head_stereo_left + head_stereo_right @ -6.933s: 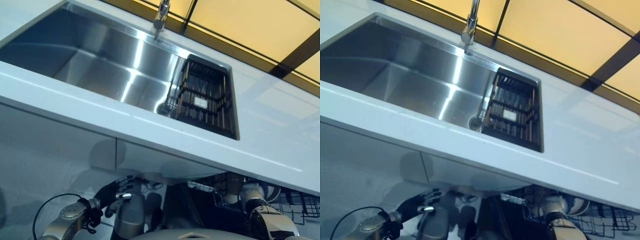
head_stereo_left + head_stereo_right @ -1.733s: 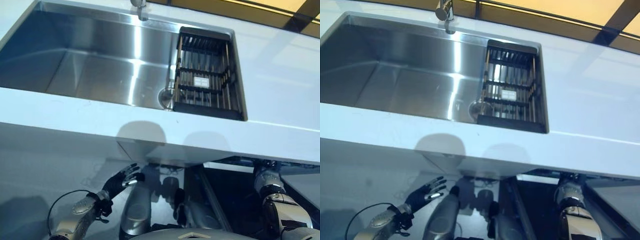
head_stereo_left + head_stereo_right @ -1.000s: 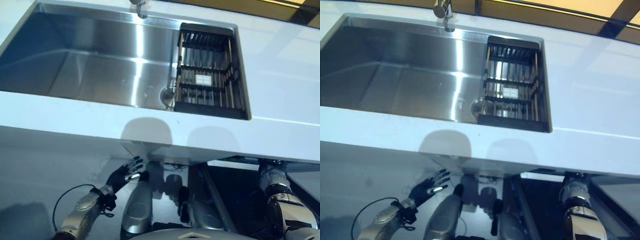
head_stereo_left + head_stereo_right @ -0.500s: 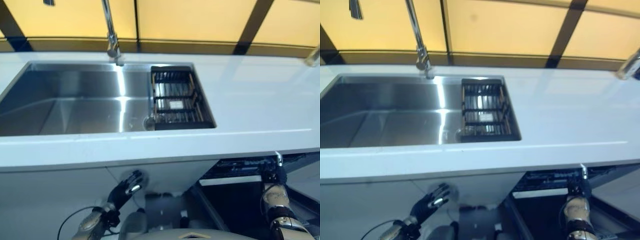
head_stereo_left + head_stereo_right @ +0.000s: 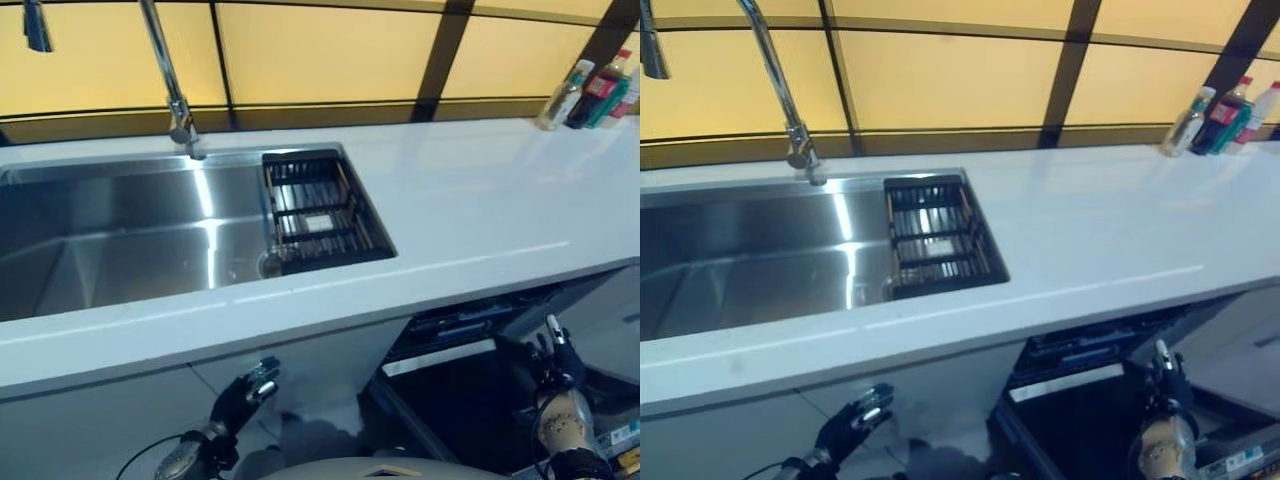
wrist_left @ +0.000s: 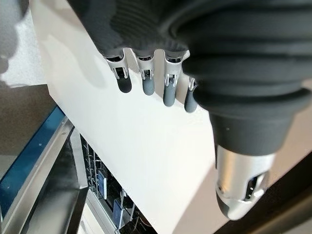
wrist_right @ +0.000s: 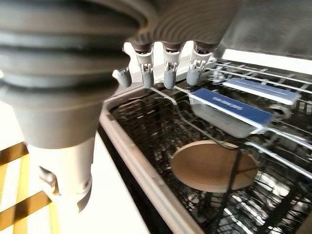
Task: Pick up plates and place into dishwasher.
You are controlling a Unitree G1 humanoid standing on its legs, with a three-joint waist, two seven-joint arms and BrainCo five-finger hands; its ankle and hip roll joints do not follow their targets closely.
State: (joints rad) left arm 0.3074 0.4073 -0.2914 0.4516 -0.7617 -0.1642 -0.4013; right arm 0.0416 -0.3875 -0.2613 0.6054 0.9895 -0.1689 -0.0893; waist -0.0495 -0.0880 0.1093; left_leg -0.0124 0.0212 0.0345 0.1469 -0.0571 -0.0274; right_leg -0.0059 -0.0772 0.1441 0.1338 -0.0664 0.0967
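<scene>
Right hand (image 7: 165, 68) hangs over the open dishwasher (image 7: 146, 161) with its fingers straight and loose, nothing in them. In the right wrist view a round tan plate (image 7: 214, 165) lies flat down in the wire rack (image 7: 273, 131), below the fingertips and clear of them, next to a couple of blue-labelled parts of the rack. From the head camera the same hand (image 5: 555, 360) sits at about 4 o'clock, under the edge of the white surface (image 5: 470, 200). Left hand (image 5: 245, 385) is down at about 7 o'clock in front of the white cabinet door (image 6: 141, 146), fingers spread and empty.

Up top, the sink (image 5: 120, 240) at 10 o'clock looks bare, with a dark drying rack (image 5: 315, 210) set in its right end and the tap (image 5: 170, 80) behind it. A few bottles (image 5: 590, 90) stand at 2 o'clock. I can't spot another plate on the surface or in the sink.

My read: that plate is already in, so the step now is pulling the right hand out and looking for more. I'd lift it straight up first, since the fingertips are close to the wires and could snag if it swings sideways early.
</scene>
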